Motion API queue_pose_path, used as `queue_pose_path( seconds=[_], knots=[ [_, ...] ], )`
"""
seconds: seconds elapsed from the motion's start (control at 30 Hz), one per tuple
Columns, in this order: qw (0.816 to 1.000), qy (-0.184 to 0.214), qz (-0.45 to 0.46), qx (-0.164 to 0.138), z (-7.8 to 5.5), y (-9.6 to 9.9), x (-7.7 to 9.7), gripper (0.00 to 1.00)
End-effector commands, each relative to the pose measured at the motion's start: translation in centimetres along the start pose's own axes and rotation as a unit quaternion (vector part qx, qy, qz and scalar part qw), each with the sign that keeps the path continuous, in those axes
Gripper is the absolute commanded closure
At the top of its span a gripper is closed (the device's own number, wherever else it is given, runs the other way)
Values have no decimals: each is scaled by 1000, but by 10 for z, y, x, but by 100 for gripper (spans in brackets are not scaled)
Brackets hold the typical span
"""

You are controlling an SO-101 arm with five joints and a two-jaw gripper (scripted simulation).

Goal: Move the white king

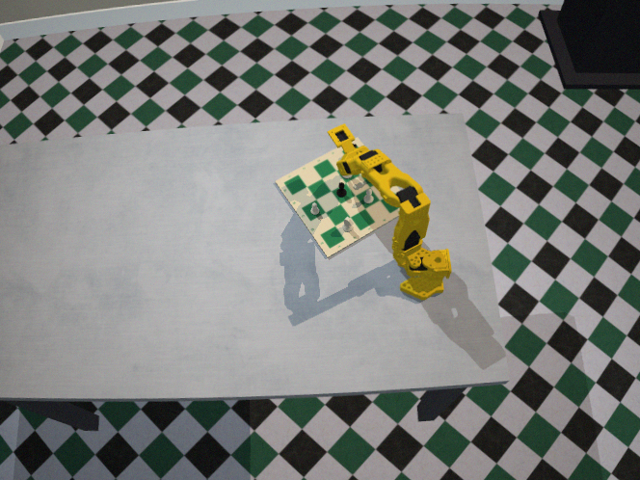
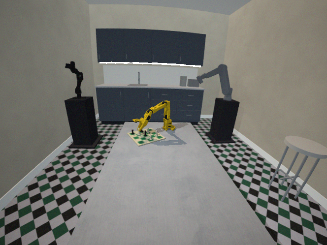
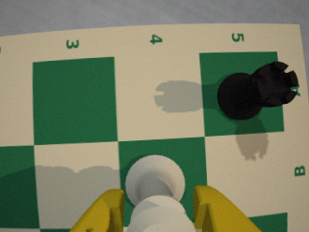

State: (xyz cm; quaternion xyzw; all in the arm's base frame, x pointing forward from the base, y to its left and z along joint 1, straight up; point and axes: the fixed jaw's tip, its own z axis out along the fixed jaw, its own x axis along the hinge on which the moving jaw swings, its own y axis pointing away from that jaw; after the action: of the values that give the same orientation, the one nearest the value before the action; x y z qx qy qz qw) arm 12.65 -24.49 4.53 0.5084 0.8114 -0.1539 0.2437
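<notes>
"Starting at the left of the wrist view, what's that yellow wedge on the board?"

"One of the fingers. The gripper has a jaw on each side of the white king, which stands upright on the green square in file 4, row B by the edge letters."

"Is it clamped on the king?"

"I'd say not. The jaws are only narrowly apart, just wide enough to take the piece, and a thin gap shows on the right side. It straddles the king and has hold of nothing."

"Why set them so narrow?"

"Probably so the fingers can come down among neighbours without brushing them. A wide spread would sweep more of the board."

"And to the right?"

"A black piece on A5, lying over toward the board's edge as seen from here. I can't tell whether it's tilted or that's only the camera angle. It's apart from the gripper, one file over."

"Where's E4 from here?"

"Same file, three rows nearer the arm's base, hidden under the gripper in this view. The top view shows other white pieces on that side, so the king would want lifting above their heads, not sliding."

"What comes first, though?"

"Closing on the king's body, low enough that it can't pivot when raised."
</notes>
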Motion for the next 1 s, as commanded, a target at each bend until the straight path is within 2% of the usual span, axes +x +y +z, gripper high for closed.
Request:
queue_pose_path(
  seconds=[0.0, 0.97],
  knots=[
    [1000, 16, 7, 1, 7, -2, 12, 88],
    [1000, 17, 7, 1, 6, -2, 13, 88]
  ],
)
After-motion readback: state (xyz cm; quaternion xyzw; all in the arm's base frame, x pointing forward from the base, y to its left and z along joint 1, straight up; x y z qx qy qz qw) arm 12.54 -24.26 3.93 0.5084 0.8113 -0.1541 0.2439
